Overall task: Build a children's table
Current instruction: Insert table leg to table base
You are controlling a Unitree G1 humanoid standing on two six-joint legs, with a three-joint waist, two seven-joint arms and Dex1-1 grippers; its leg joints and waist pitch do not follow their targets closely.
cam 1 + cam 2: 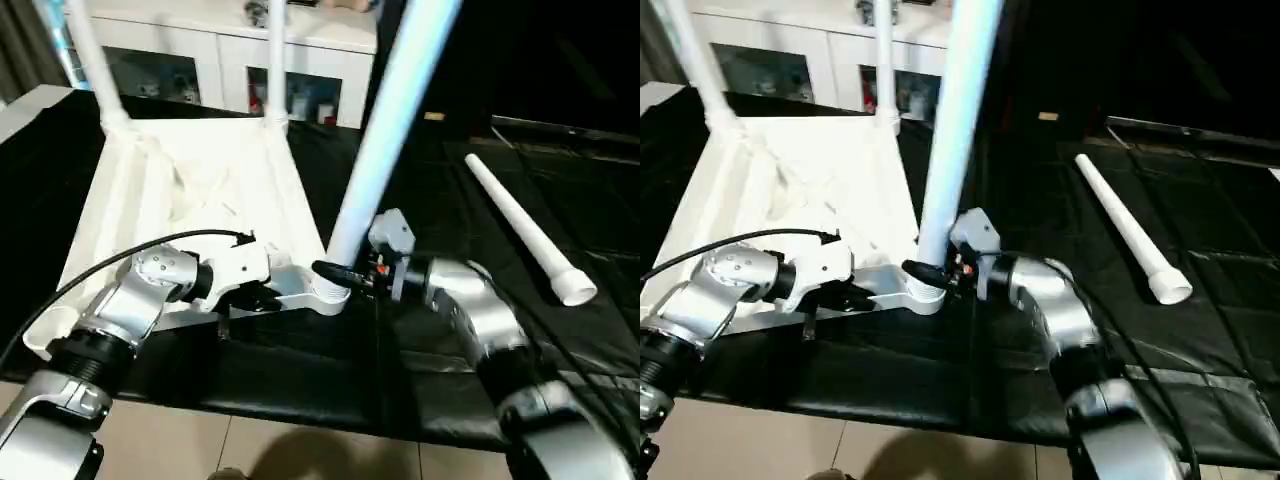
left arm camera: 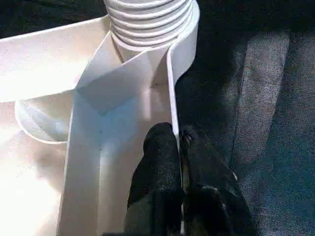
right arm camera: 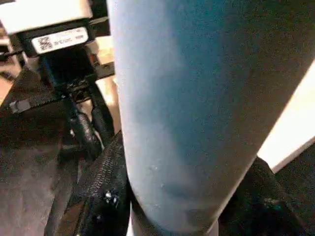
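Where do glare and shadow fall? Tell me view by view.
Left eye view: the tabletop glares white against the black cloth; a shadow lies on the floor tiles. Left wrist view: the left gripper nearly merges with the dark cloth. Right wrist view: the leg darkens toward one side.

Tabletop (image 1: 190, 180) lies upside down in front of me, to my left, on the cloth (image 1: 450, 200). Two legs (image 1: 275, 60) stand in its far corners; a third leg (image 1: 385, 130) stands in the near right corner, btwn my grippers. Fourth leg (image 1: 525, 230) lies loose on the cloth, well off to the right. Cabinet (image 1: 230, 55) behind the tabletop.
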